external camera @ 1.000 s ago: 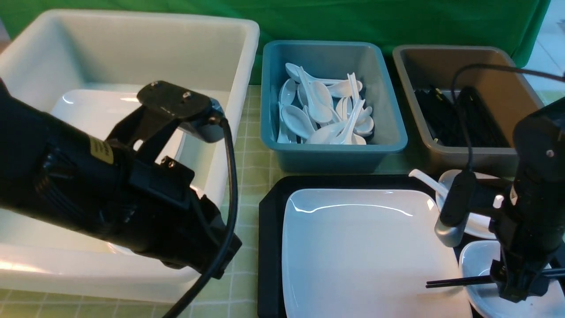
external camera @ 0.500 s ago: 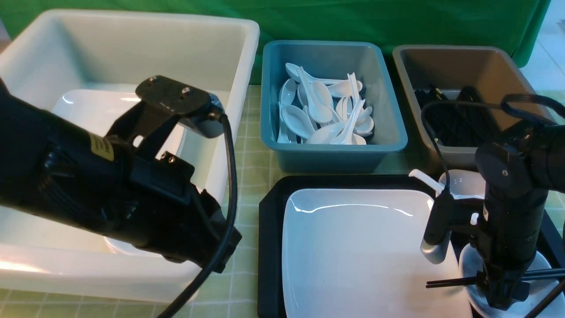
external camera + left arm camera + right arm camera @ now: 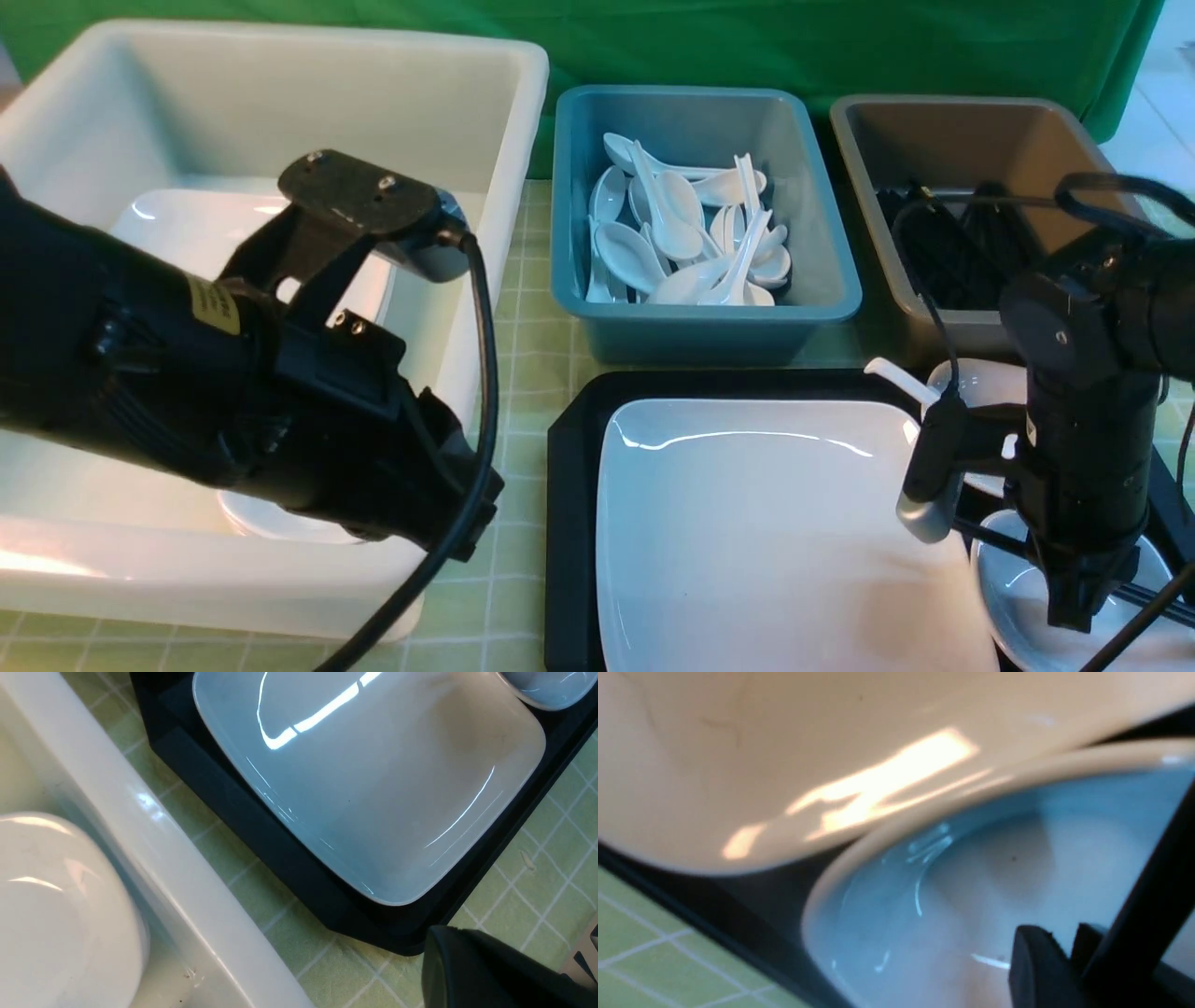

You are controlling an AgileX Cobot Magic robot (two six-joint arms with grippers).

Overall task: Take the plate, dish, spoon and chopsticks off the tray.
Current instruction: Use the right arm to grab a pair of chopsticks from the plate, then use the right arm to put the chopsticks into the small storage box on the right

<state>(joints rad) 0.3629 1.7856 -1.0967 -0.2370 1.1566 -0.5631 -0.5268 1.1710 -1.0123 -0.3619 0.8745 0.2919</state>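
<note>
Right gripper (image 3: 1074,611) clamped on chopsticks (image 3: 1141,905) above near dish (image 3: 1013,597); plate (image 3: 775,523), spoon (image 3: 898,377), far dish (image 3: 976,381) sit on tray (image 3: 569,523). Judged: chopsticks removal under way, all else left.

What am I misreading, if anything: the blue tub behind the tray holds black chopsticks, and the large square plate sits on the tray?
The blue tub holds white spoons, not black chopsticks; the black sticks lie in the brown-grey tub. The front view shows it. The large square plate does sit on the tray.
</note>
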